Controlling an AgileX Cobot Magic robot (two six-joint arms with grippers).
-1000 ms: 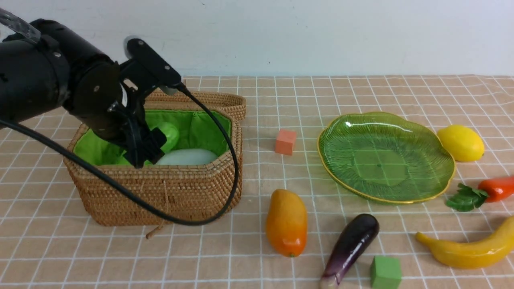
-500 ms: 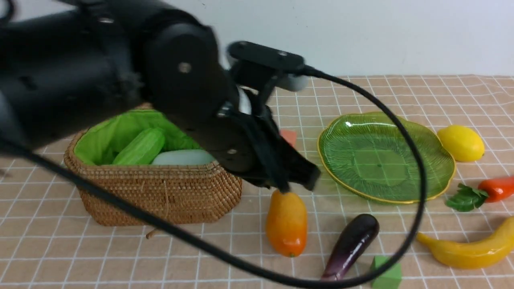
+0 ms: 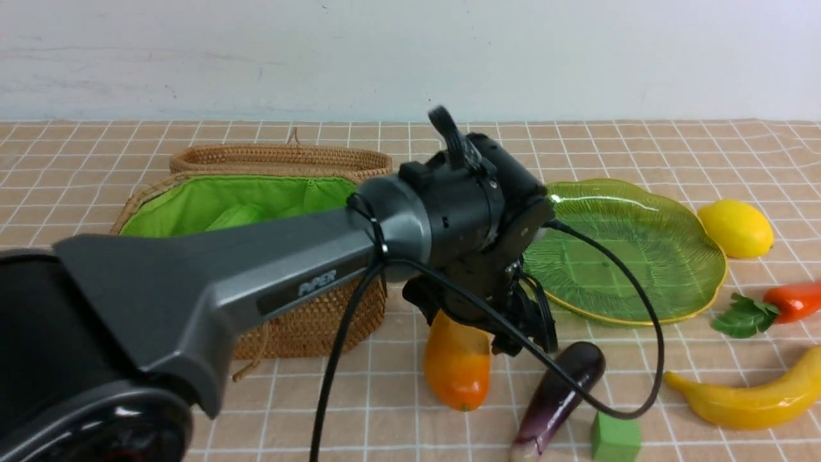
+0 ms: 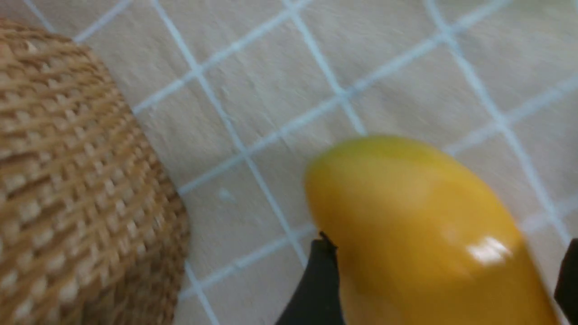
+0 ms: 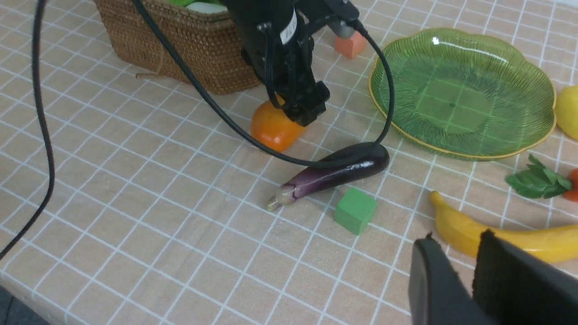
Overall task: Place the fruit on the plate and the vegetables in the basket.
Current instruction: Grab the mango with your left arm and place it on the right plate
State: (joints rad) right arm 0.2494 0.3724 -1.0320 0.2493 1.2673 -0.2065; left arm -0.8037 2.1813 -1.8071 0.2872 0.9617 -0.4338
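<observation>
My left gripper (image 3: 507, 333) is open and low over the far end of the orange-yellow mango (image 3: 457, 372). In the left wrist view the mango (image 4: 420, 234) lies between the spread fingers (image 4: 318, 280), not clamped. The eggplant (image 3: 559, 394) lies right of the mango. The banana (image 3: 750, 398), pepper (image 3: 792, 300) and lemon (image 3: 736, 228) lie at the right, around the green plate (image 3: 641, 212), which holds nothing. The basket (image 3: 308, 327) holds a green gourd (image 3: 234, 215) and a white radish (image 5: 205, 6). My right gripper (image 5: 456, 239) is partly open and empty, near the banana (image 5: 496, 234).
The basket lid (image 3: 282, 157) leans behind the basket. A small green cube (image 3: 616, 437) sits beside the eggplant's stem end. A small orange cube (image 5: 351, 44) sits between basket and plate. The left arm's black cable (image 3: 641, 385) loops over the eggplant.
My left arm has swung from over the basket to the right and come down over the mango. The gourd now lies in the basket. The other objects have not moved.
</observation>
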